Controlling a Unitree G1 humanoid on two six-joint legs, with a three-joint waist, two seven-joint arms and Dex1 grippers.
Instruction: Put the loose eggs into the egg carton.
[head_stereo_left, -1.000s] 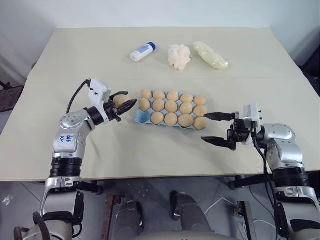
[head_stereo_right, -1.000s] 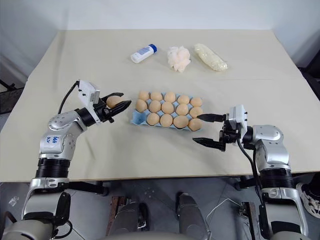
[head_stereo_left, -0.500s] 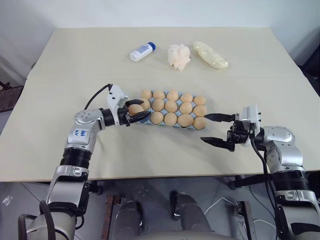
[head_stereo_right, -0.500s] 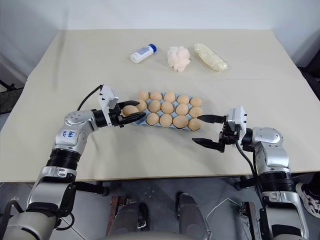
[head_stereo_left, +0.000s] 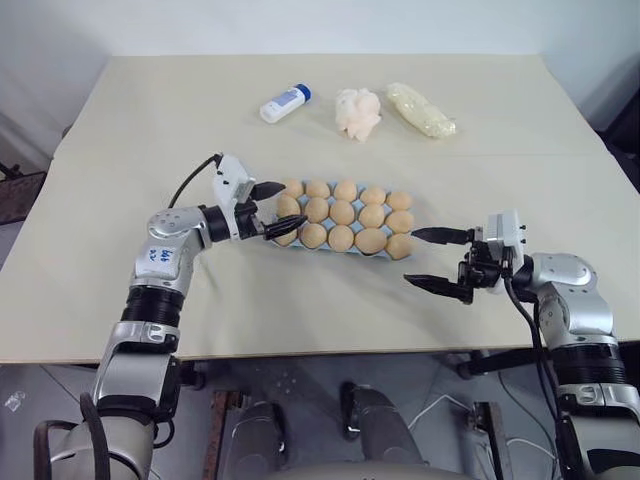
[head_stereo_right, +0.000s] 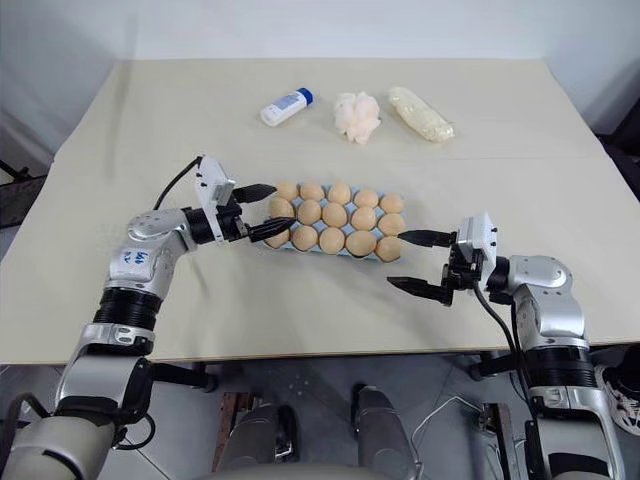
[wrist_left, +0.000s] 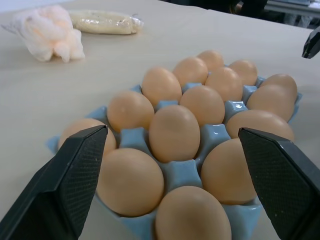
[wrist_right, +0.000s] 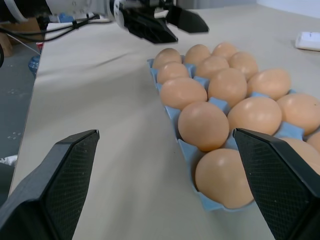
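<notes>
Left pincer (head_stereo_left: 272, 208) gapes wide, empty, at the egg carton's (head_stereo_left: 282, 236) left end; right pincer (head_stereo_left: 428, 259) wide, empty, near the desk's (head_stereo_left: 300, 310) front edge.

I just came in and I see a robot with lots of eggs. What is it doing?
The robot is filling a blue egg carton with eggs on a table. Every cup you can see has an egg in it. Its left gripper is open at the carton's left end, with nothing in it. Its right gripper is open too, by the carton's other end. No loose eggs lie on the table.
</notes>
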